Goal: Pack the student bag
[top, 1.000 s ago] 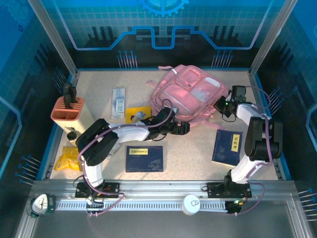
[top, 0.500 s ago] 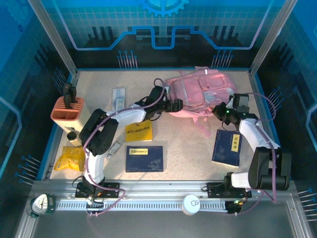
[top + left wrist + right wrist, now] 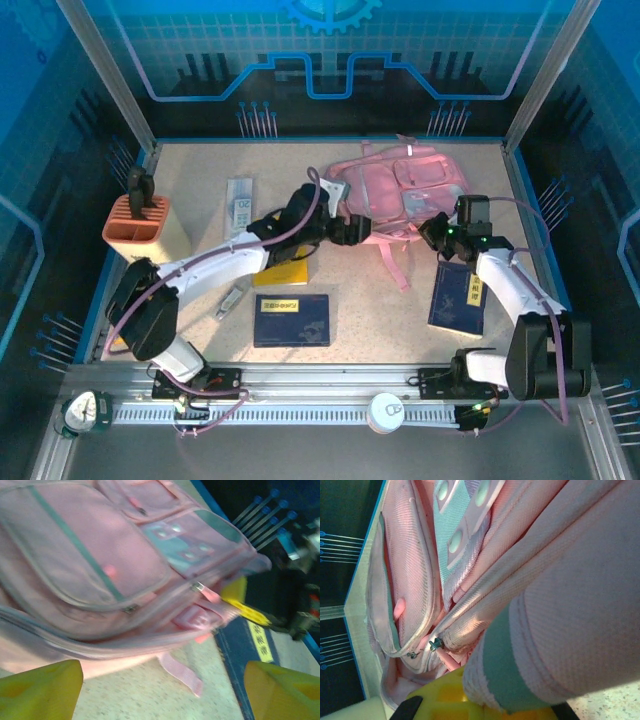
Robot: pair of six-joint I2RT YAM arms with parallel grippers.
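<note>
Top external: I'm seeing the student bag [image 3: 400, 185] lying near the desk's far right corner. My right gripper [image 3: 437, 233] is pinching its fabric, my left gripper [image 3: 348, 231] is gaping empty, and the blue book [image 3: 291, 319] is waiting unpacked.

I see a pen holder [image 3: 140, 228] standing at my far left, a blue book [image 3: 291, 319] nearest me, a yellow book [image 3: 288, 274] just beyond it, and a second book [image 3: 458, 297] at my right.

White, black-jointed arms [image 3: 215, 270] carry lilac cables [image 3: 318, 190]; the left gripper [image 3: 162, 690] is yellow-tipped.
</note>
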